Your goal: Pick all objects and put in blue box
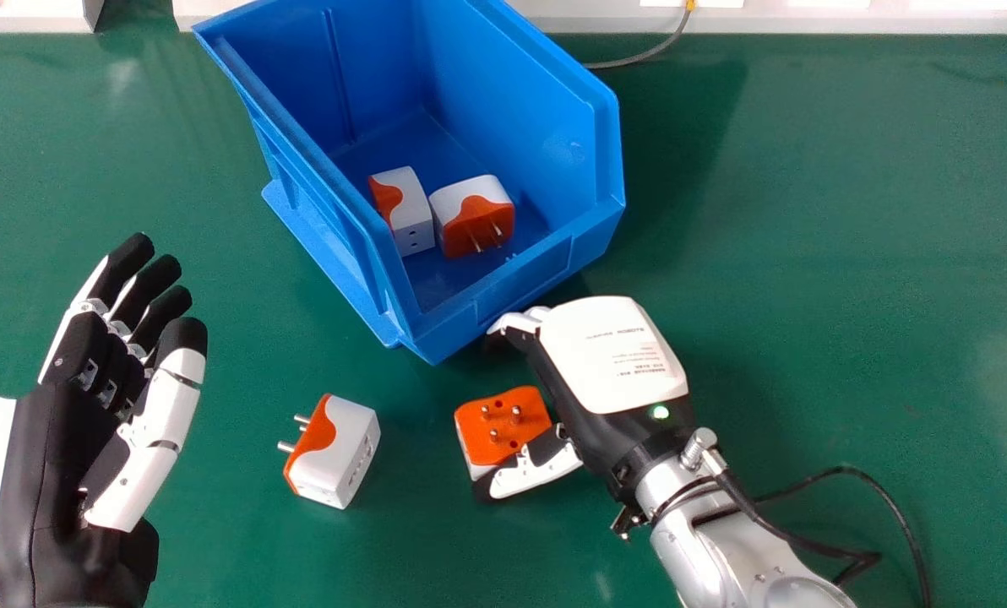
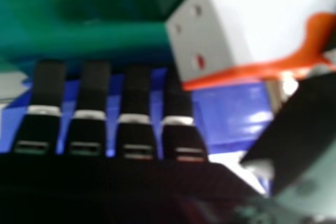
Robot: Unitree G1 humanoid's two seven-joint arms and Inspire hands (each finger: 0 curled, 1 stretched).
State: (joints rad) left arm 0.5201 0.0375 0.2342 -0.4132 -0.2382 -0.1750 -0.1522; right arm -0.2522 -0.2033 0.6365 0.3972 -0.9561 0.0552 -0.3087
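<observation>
Well, the right hand's adapter points pins up, long axis unclear.

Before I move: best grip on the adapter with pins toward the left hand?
I'd come from above with the left hand, pinching the white body across its near and far sides; the pins jut left, leaving those sides free.
</observation>
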